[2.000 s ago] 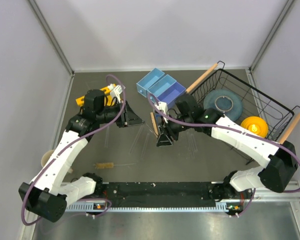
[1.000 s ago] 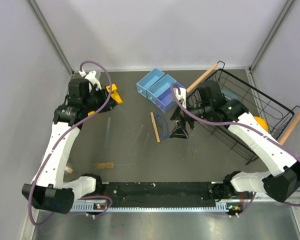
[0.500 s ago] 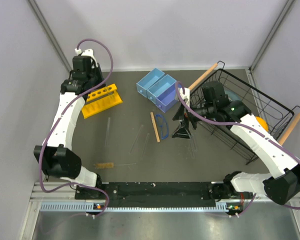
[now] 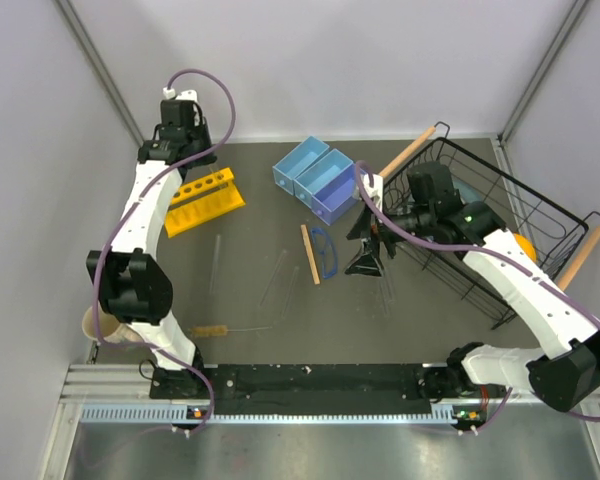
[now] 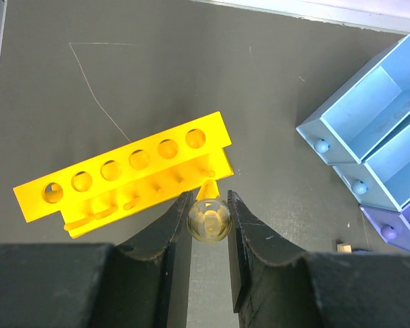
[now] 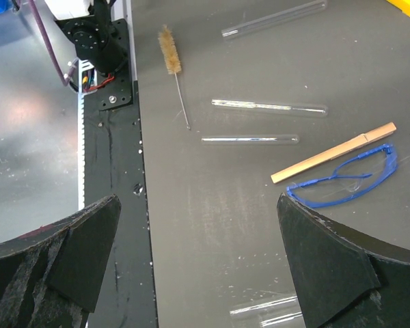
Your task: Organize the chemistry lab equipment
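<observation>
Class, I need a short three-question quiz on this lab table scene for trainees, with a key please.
1. Which lies nearer the safety glasses, the wooden stick or the brush?
2. True or false: the right gripper holds the safety glasses.
3. The left gripper grips: A) brush B) glass tube C) wooden stick.
Key: 1 the wooden stick; 2 false, it is open and empty; 3 B.

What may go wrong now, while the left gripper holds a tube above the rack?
1. The tube hangs beside the holes of the rack, not over one; lowered now, it may hit the frame and crack.
2. The left gripper pinches smooth round glass, which may slip.
</observation>
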You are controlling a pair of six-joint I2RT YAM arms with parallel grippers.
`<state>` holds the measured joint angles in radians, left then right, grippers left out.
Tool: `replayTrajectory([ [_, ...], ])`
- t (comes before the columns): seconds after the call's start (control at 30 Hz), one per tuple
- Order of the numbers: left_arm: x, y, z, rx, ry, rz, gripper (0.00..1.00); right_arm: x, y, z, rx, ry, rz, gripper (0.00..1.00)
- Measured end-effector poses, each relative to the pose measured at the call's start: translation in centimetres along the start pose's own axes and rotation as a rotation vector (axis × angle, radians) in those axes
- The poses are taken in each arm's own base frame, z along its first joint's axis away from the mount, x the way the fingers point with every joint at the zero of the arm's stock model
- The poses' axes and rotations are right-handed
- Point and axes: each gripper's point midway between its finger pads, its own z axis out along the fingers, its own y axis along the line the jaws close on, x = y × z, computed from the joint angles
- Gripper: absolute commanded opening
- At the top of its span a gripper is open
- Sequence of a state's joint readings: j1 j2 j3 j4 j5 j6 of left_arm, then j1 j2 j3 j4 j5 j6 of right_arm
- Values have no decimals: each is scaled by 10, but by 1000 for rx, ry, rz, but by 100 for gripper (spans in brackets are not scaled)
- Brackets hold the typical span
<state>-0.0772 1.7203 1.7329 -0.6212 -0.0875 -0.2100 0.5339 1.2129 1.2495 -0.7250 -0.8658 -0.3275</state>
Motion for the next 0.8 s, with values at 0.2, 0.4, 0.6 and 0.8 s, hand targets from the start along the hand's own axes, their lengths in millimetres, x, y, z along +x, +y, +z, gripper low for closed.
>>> replayTrajectory([
  [0.2, 6, 1, 9, -4, 20, 13, 13, 0, 0, 0, 0, -1, 10, 99],
  [0.4, 17, 3, 23, -10, 57, 31, 13, 3, 0, 1, -3, 3, 22, 99],
  [0.6, 20, 2, 26, -7, 66, 33, 13, 4, 0, 1, -3, 2, 23, 99],
  [0.8, 19, 1, 25, -1, 65, 32, 13, 4, -1, 1, -1, 1, 25, 99],
])
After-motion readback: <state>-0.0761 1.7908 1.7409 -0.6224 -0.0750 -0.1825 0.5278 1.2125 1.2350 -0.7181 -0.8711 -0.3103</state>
